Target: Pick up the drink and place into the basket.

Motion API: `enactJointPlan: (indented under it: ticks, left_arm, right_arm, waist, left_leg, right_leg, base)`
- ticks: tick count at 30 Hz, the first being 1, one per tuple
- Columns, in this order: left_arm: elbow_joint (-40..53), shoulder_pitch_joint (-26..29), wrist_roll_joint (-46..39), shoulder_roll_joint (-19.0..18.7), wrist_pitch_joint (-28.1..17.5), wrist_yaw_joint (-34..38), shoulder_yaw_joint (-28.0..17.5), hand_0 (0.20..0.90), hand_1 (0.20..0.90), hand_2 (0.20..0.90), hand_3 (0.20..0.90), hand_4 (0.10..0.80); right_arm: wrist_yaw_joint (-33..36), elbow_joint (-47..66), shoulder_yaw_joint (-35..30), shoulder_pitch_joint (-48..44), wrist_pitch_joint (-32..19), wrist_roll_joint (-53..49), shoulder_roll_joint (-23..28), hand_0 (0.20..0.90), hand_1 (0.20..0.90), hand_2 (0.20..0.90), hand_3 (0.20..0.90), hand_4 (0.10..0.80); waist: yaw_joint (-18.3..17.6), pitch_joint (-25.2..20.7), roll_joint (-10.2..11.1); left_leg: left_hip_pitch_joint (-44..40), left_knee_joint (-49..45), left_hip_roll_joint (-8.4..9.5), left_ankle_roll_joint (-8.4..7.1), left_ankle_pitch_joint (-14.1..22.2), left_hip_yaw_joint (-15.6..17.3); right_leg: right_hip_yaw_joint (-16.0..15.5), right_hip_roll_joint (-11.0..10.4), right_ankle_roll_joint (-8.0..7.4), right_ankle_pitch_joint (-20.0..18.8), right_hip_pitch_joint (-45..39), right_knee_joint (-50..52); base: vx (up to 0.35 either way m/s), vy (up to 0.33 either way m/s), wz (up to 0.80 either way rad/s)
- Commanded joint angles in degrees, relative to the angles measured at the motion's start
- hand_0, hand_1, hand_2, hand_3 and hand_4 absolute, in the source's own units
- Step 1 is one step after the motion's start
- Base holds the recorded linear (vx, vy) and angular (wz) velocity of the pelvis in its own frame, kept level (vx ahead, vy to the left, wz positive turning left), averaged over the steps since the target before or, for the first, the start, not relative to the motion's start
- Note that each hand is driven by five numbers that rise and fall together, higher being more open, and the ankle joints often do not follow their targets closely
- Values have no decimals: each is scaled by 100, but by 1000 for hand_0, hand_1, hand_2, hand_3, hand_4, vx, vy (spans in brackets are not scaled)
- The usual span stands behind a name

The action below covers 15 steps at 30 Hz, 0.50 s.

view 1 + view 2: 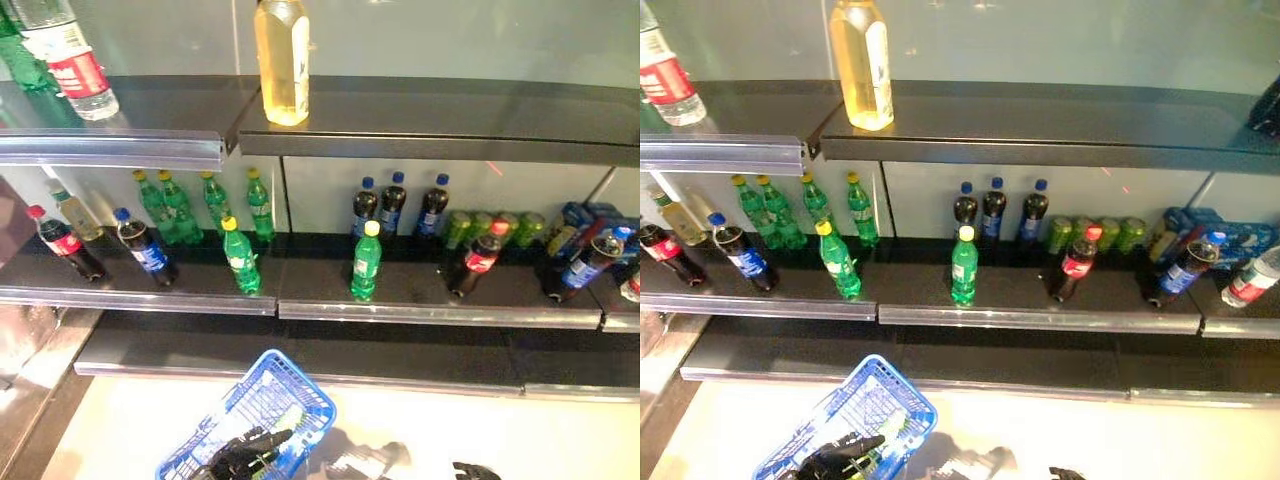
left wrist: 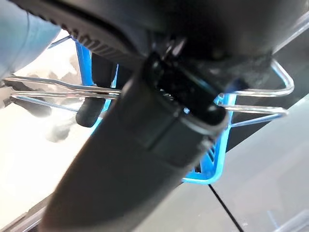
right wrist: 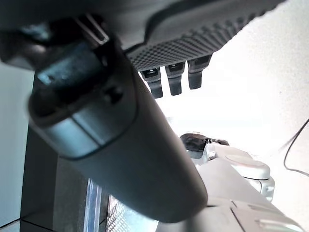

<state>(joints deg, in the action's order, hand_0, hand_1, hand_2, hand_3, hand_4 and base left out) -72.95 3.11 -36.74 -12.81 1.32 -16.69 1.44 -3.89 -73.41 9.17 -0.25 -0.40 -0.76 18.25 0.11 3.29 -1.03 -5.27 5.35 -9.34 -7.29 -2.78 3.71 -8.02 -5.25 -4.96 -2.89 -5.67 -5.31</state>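
Many drinks stand on the middle shelf point(image 1: 420, 310). At its front are two green bottles with yellow caps point(image 1: 240, 258) point(image 1: 366, 262). My left hand point(image 1: 245, 455) is low in front of the shelves, and in the left wrist view its fingers point(image 2: 89, 108) curl round the wire handles point(image 2: 251, 108) of the blue basket point(image 1: 255, 410). Something pale green shows through the basket's mesh point(image 1: 892, 428); I cannot tell what it is. My right hand point(image 1: 475, 470) shows only as a dark tip at the bottom edge. In its wrist view the fingers point(image 3: 175, 79) are relaxed and hold nothing.
A tall yellow bottle point(image 1: 282, 60) and a clear bottle with a red label point(image 1: 75, 60) stand on the top shelf. Dark cola bottles point(image 1: 145, 248) point(image 1: 475, 260), green cans point(image 1: 490, 228) and blue packs point(image 1: 585, 225) also fill the middle shelf. A lower ledge point(image 1: 300, 360) juts out below.
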Motion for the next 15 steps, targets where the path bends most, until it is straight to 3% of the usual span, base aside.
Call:
enactJointPlan:
  ticks: [1, 11, 15]
  left_arm:
    - [82, 174, -101, -435, -201, -199, -46, 300, 300, 300, 200, 100]
    - [-29, 17, -209, -538, -43, -247, -323, 300, 300, 300, 200, 100]
    - [-12, 88, -401, -465, -21, -110, -159, 300, 300, 300, 200, 100]
  right_arm:
    - [109, -257, -28, -266, -110, -251, 150, 900, 900, 900, 900, 800]
    - [49, -294, -66, -131, 12, -102, 143, 900, 900, 900, 900, 800]
    - [90, -220, 95, -278, 51, -198, 184, 900, 900, 900, 900, 800]
  waist:
    - [147, 38, 148]
    - [132, -9, 121]
    - [161, 240, 68]
  left_leg:
    - [-25, -35, 478, 322, 326, 88]
    - [-135, -35, 488, 331, 395, 119]
    - [330, -35, 391, 280, 226, 124]
  right_leg:
    - [-81, -394, -352, 104, -162, 115]
    - [-104, -385, -355, 133, -284, 66]
    - [-171, -401, -353, 15, 220, 119]
  base:
    - [-2, 16, 8]
    - [30, 17, 7]
    - [-113, 24, -2]
